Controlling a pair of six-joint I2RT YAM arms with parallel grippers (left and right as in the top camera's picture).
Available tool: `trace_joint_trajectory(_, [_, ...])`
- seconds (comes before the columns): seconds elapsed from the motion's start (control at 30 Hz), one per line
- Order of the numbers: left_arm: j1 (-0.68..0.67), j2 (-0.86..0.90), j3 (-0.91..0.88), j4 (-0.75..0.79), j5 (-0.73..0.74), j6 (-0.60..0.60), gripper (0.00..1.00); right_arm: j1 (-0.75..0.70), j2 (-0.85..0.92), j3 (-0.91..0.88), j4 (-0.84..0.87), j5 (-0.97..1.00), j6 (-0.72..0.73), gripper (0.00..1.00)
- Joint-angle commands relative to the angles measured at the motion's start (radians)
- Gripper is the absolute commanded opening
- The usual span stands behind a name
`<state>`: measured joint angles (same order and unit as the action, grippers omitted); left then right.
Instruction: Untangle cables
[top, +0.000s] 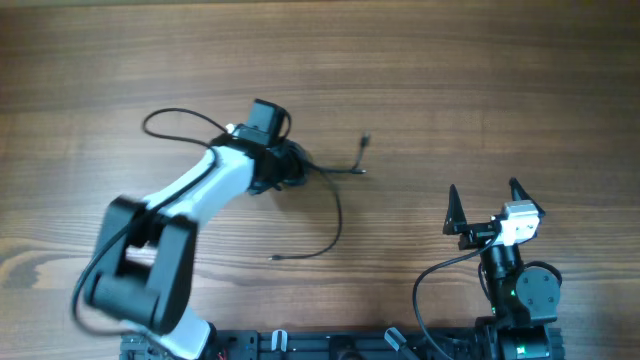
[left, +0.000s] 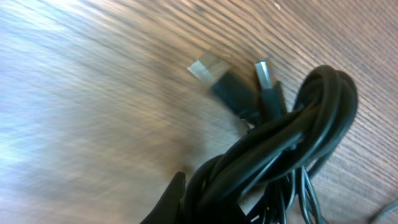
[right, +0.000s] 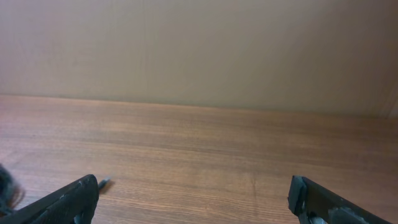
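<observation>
Reaching out over the table (top: 480, 80), the left gripper (top: 285, 168) sits right at the knotted part of the cables (top: 297, 172). Its wrist view is blurred and shows only one dark fingertip (left: 166, 202) touching the looped black bundle (left: 280, 143), but the jaws are clamped on it. Two plug ends (left: 267, 78) stick out of the knot just above the wood. From the bundle one strand loops away to the left, a second runs right to a small forked end, and a third curves down toward the near edge. Well apart, at the right near side, the right gripper (top: 485, 205) stands spread wide with nothing between its fingers (right: 78, 196).
</observation>
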<state>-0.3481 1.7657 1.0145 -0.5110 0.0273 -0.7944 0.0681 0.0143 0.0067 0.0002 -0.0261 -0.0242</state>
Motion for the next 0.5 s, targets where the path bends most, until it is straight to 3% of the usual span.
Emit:
trace_joint_trajectory(0.0, [0.052,-0.188,0.001,-0.070,-0.025,0.055,0.04,-0.004,-0.011,-0.002,0.003,-0.013,-0.002,1.00])
trace_joint_trajectory(0.1, [0.065,-0.282,0.001,-0.161,-0.024,0.078,0.04,-0.004,-0.011,-0.002,0.003,-0.013,-0.002,1.00])
trace_joint_trajectory(0.27, [0.065,-0.369,0.001,-0.180,0.142,0.417,0.04,-0.004,-0.011,-0.002,0.003,-0.013,-0.002,1.00])
trace_joint_trajectory(0.33, [0.065,-0.380,0.001,-0.189,0.143,0.489,0.04,-0.004,-0.011,-0.002,0.008,0.006,-0.030,1.00])
trace_joint_trajectory(0.4, [0.065,-0.379,0.001,-0.188,0.143,0.507,0.04,-0.004,-0.011,-0.002,0.003,-0.052,0.037,1.00])
trace_joint_trajectory(0.47, [0.065,-0.379,0.001,-0.179,0.143,0.507,0.04,-0.004,-0.009,-0.002,0.011,-0.144,0.305,1.00])
